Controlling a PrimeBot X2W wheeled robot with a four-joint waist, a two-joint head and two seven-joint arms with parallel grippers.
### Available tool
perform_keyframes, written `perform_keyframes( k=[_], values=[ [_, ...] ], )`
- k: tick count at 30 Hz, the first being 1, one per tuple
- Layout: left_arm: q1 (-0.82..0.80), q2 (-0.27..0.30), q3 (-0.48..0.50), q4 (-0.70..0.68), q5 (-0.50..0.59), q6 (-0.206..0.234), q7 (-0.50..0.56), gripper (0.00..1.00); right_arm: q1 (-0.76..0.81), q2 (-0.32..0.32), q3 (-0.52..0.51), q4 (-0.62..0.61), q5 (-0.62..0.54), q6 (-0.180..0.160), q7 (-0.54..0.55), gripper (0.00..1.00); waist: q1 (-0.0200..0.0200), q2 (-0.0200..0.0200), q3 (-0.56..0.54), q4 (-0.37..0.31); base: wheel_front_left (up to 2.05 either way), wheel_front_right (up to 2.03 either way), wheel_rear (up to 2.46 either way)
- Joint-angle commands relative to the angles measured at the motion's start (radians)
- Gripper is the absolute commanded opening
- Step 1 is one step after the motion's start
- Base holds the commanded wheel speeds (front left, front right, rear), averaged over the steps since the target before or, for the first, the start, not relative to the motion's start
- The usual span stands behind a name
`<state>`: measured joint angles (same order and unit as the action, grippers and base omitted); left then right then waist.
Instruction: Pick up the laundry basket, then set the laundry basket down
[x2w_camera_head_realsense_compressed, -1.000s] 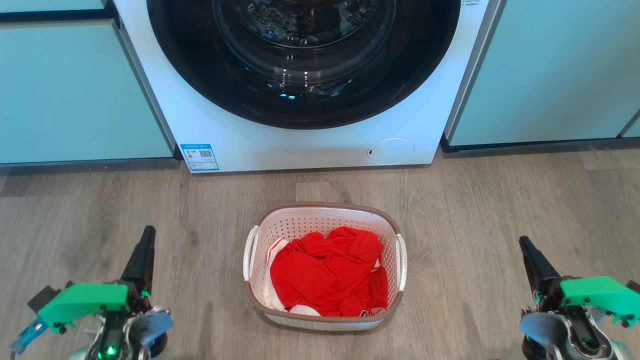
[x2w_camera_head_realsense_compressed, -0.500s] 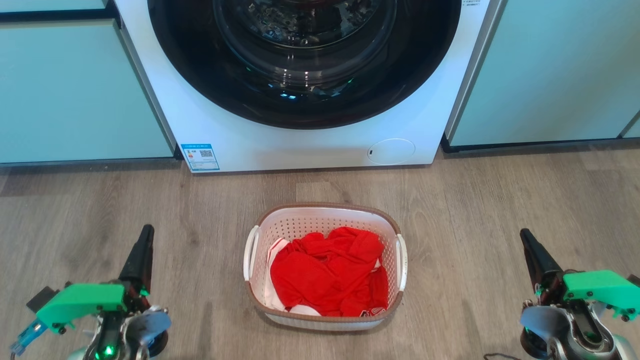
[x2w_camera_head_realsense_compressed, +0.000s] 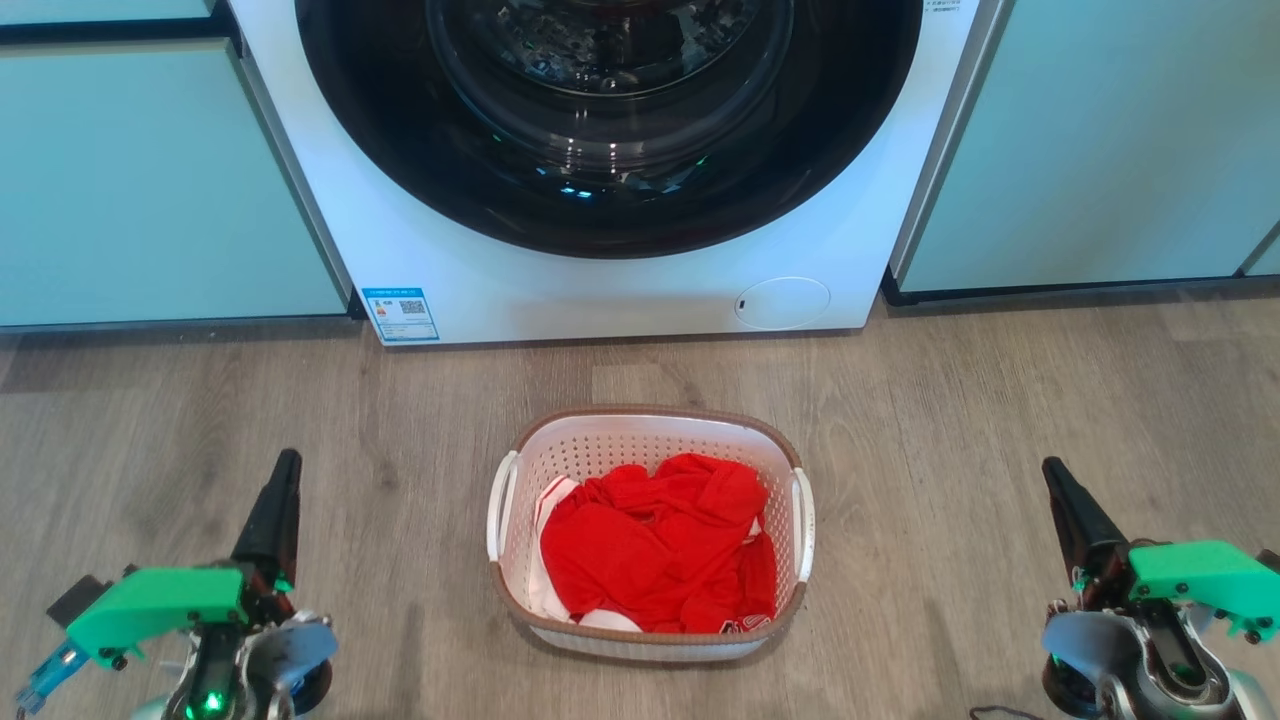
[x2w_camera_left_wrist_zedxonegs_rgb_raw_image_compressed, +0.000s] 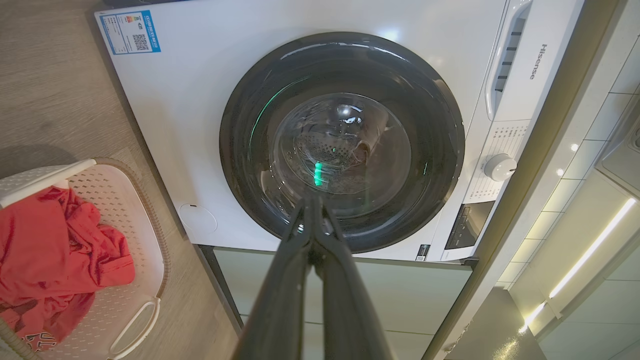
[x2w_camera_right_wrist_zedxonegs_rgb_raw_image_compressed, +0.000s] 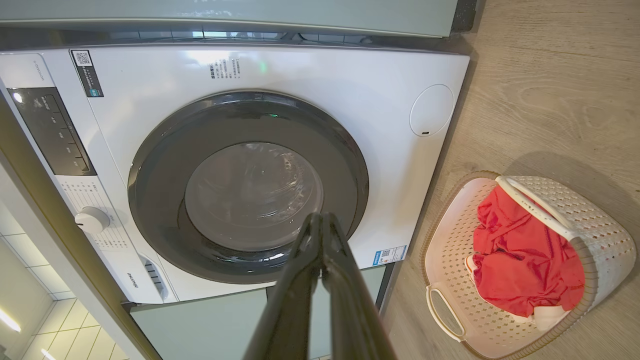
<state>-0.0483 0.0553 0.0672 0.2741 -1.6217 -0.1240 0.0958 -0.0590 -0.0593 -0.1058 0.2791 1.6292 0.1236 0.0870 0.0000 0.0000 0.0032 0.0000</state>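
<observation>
Grey wood-look floor (x2w_camera_head_realsense_compressed: 250, 400) under laundry basket (x2w_camera_head_realsense_compressed: 640, 442), white washing machine (x2w_camera_head_realsense_compressed: 620, 292) behind

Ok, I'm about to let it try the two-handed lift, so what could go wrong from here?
1. The left gripper and right gripper are both shut and wide of the laundry basket; reaching its thin side handles unopened could just shove it along the floor.
2. The red clothes lie spread across the basket, but an uneven lift may tip it.
</observation>
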Motion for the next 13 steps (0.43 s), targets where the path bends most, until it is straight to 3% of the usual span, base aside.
perform_keyframes(
  k=[1, 13],
  values=[
    [-0.059, 0.005, 0.033, -0.029, 0.002, -0.007, 0.006, 0.0, -0.047, -0.007, 0.014, -0.036, -0.002, 0.007, 0.009, 0.0, 0.0, 0.0, 0.0, 0.0, 0.0, 0.0, 0.0],
    [-0.059, 0.004, 0.035, -0.029, 0.003, -0.007, 0.008, 0.0, -0.047, -0.005, 0.011, -0.035, -0.005, 0.007, 0.011, 0.0, 0.0, 0.0, 0.0, 0.0, 0.0, 0.0, 0.0]
  ],
)
